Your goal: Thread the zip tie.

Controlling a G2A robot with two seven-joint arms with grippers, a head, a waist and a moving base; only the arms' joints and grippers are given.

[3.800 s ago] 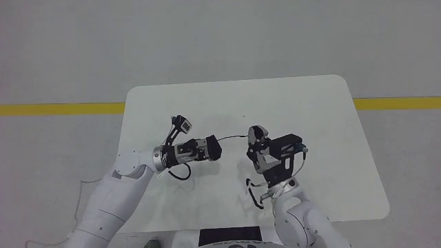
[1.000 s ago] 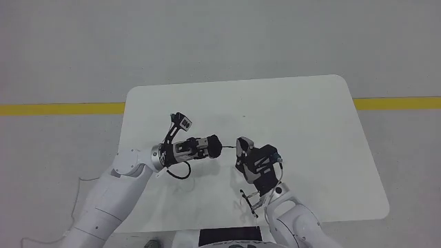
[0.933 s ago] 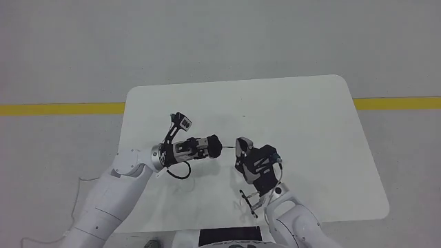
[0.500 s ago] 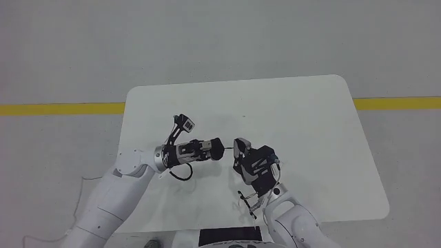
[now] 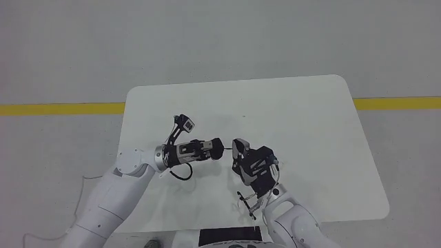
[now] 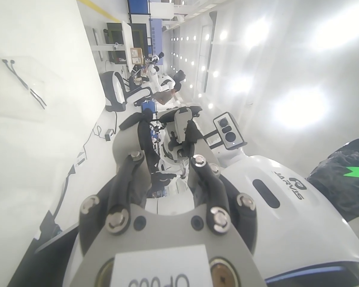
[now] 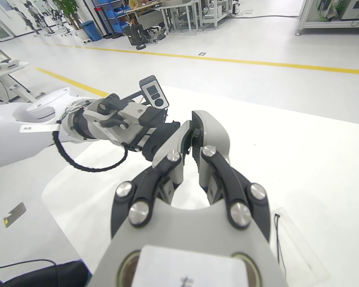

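Observation:
Over the middle of the white table point(image 5: 310, 110), my two grippers face each other tip to tip. A thin black zip tie point(image 5: 226, 149) spans the short gap between them. My left gripper point(image 5: 218, 147) is shut on one end of it, with black covers on its fingertips point(image 7: 164, 131). My right gripper point(image 7: 193, 135) is shut on the other end, and a small black piece of the zip tie point(image 7: 195, 134) shows between its grey fingers. In the left wrist view my left gripper point(image 6: 164, 126) points at the right one close ahead.
A clear flat tray point(image 7: 299, 240) with spare black zip ties point(image 7: 277, 234) lies near the table's front edge beside my right arm. It also lies flat in the left wrist view as the tray point(image 6: 21, 88). Bare table stretches to the back and right.
Since the earliest frame my right gripper has moved left and lower toward the left one, shortening the gap. In the last second both grippers have edged slightly closer still.

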